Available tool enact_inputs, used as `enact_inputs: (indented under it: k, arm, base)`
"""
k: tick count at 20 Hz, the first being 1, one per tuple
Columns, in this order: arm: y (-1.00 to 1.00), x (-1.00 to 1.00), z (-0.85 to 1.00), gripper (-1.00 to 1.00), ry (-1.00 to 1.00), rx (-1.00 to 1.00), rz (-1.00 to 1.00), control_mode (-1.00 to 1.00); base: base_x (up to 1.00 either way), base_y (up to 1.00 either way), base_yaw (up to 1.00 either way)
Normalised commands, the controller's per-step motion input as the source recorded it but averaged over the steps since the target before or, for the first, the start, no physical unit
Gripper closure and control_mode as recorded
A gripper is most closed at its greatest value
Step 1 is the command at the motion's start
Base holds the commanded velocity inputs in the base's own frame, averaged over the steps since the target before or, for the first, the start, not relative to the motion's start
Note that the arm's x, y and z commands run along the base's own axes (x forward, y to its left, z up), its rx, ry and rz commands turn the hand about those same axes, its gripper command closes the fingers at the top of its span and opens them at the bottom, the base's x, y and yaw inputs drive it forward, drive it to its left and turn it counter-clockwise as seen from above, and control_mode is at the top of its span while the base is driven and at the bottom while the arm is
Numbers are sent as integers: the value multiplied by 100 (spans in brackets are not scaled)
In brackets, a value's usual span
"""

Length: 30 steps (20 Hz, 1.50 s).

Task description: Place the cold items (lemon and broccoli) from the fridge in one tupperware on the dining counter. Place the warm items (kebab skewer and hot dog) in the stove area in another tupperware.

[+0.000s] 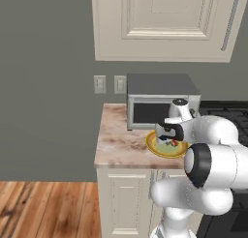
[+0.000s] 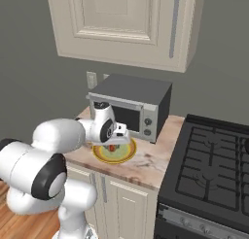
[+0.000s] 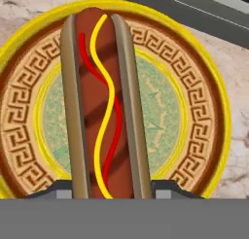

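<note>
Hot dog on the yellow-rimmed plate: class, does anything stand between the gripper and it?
Nothing visible does. In the hand view the hot dog lies along the plate, running straight down between the gripper's two fingertips. The base views show the hand low over that plate, in front of the microwave.

No readable text, label, brand or number is showing on anything in these views.

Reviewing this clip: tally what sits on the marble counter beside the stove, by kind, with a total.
Microwave: 1
Yellow-rimmed plate: 1
Hot dog: 1, lying on the plate
Total: 3
</note>
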Motion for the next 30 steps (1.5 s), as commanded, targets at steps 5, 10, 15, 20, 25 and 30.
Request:
enact_inputs:
  k: [5,10,15,20,25,30]
  arm:
    - [19,-33,82,100,-15,-2,0,-100]
    - [20,-24,83,100,-7,-2,0,-100]
    - [18,-33,81,100,-4,0,0,-100]
    - [19,-41,77,100,-3,0,0,-100]
    - [0,0,0,100,0,0,0,100]
    - [0,0,0,100,0,0,0,100]
  base:
    - [0,0,0]
    - [0,0,0]
    - [0,0,0]
    - [0,0,0]
    - [-55,83,-23]
    - [-59,77,-66]
